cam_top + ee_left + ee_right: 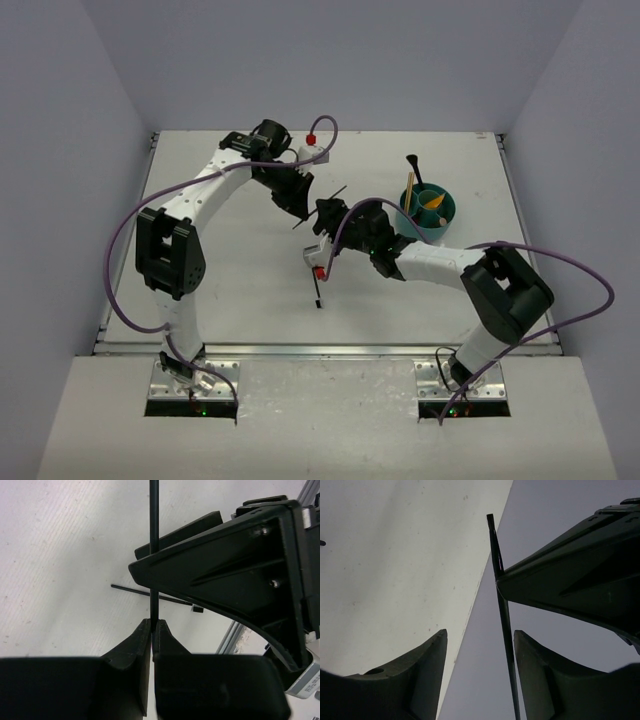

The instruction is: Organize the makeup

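The left gripper (152, 622) has its fingers pressed together on a thin black brush handle (154, 540), which it pinches near one end and holds above the white table (230, 280). In the top view this brush lies slanted in the air over the middle of the table, between the two arms.

The right gripper (480, 635) is spread. The same brush handle passes between its fingers, nearer to one finger, and seems to touch neither. The black bodies of the two grippers are very close together and each one blocks part of the other wrist view.

Just below the grippers, a thin black stick (318, 285) lies alone on the table.

To the right stands a teal round container (440, 228). In it are two upright wooden sticks (409, 190), an orange wedge (432, 203) and another black brush (414, 168) that leans out over the far rim.
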Motion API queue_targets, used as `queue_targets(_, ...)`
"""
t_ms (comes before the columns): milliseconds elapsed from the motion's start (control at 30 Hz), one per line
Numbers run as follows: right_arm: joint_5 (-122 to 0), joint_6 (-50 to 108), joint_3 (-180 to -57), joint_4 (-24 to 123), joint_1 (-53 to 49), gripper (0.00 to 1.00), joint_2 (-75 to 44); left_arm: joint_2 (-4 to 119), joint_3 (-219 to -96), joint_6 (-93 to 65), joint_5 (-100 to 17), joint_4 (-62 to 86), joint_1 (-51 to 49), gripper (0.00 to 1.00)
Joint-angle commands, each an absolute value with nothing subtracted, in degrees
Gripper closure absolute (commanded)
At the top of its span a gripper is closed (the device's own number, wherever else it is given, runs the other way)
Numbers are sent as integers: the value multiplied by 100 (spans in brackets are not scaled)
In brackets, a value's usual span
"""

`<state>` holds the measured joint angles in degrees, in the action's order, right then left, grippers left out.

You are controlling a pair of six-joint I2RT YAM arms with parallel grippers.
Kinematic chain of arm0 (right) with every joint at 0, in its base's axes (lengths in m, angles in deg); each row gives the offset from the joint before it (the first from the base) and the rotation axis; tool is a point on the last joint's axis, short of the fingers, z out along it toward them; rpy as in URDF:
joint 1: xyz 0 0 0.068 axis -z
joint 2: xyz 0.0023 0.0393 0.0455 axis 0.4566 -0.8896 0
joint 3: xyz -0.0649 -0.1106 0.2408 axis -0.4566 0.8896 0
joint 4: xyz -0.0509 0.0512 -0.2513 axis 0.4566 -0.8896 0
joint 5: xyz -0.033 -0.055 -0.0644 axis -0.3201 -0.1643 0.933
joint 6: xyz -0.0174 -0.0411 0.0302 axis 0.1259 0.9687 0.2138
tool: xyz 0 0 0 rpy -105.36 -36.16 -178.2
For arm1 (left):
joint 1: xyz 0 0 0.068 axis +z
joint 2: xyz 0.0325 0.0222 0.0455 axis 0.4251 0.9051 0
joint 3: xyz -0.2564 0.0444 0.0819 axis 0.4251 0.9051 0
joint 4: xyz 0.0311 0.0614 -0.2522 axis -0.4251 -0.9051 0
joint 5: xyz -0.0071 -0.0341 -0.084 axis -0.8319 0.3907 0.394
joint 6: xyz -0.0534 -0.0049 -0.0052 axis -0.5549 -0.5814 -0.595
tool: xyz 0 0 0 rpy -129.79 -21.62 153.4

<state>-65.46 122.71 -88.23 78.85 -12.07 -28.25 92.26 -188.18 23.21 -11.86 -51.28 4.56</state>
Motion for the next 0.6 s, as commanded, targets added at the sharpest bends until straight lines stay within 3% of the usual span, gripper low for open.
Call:
queue_targets(0, -6492, 12352, -9092, 8250, -1250, 46, -2915, 8918, -18886, 2451, -873, -5120, 456, 100)
queue_targets(67, -6466, 12304, -9163, 8335, -1261, 51, -3014, 8929, -18886, 2476, -795, -5163, 439, 100)
queue_targets(233, -6373, 12279, -9349, 8472, -1291, 52, -3213, 8976, -18848, 2483, -773, -5170, 416, 100)
queue_targets(367, -6313, 12186, -9392, 8583, -1291, 62, -3290, 8993, -18831, 2483, -765, -5186, 416, 100)
queue_targets(467, -6312, 12122, -9423, 8631, -1291, 93, -3309, 9007, -18830, 2487, -760, -5208, 407, 100)
queue_targets(500, -6312, 12118, -9428, 8617, -1291, 99, -3305, 9002, -18838, 2483, -768, -5213, 407, 100)
queue_targets(567, -6305, 12037, -9412, 8620, -1291, 100, -3262, 9002, -18908, 2437, -834, -5183, 407, 100)
